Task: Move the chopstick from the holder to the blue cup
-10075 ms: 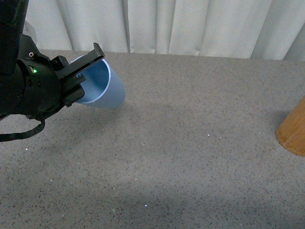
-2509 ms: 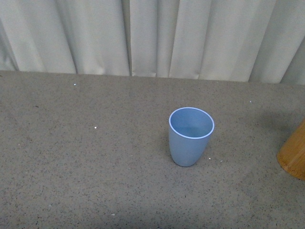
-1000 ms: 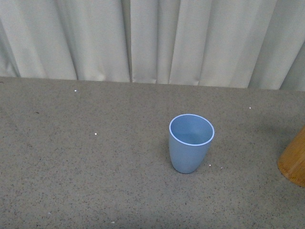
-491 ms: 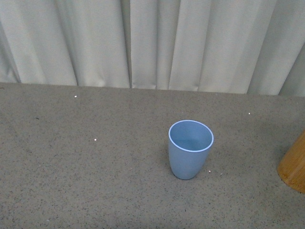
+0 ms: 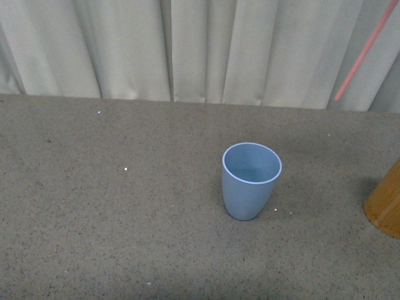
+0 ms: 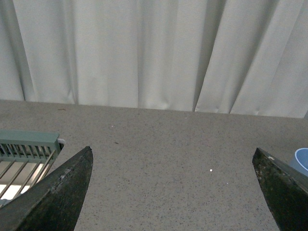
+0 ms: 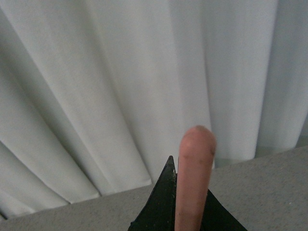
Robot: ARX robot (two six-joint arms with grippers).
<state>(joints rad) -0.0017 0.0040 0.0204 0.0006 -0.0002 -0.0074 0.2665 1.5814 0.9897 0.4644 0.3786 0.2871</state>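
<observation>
The pale blue cup (image 5: 250, 181) stands upright and empty on the grey table, right of centre in the front view; its edge also shows in the left wrist view (image 6: 302, 161). A salmon-pink chopstick (image 5: 365, 52) hangs slanted in the air at the upper right, well above and right of the cup. My right gripper (image 7: 185, 202) is shut on this chopstick (image 7: 194, 178), whose rounded end points at the curtain. The wooden holder (image 5: 386, 203) is cut by the right edge. My left gripper (image 6: 173, 192) is open and empty above bare table. Neither arm shows in the front view.
A white pleated curtain (image 5: 187, 50) closes off the far edge of the table. A pale green slatted rack (image 6: 26, 149) lies at one side in the left wrist view.
The pink chopstick has come into the front view at the upper right. The front view has shifted slightly, so the cup sits a little higher in the picture.
</observation>
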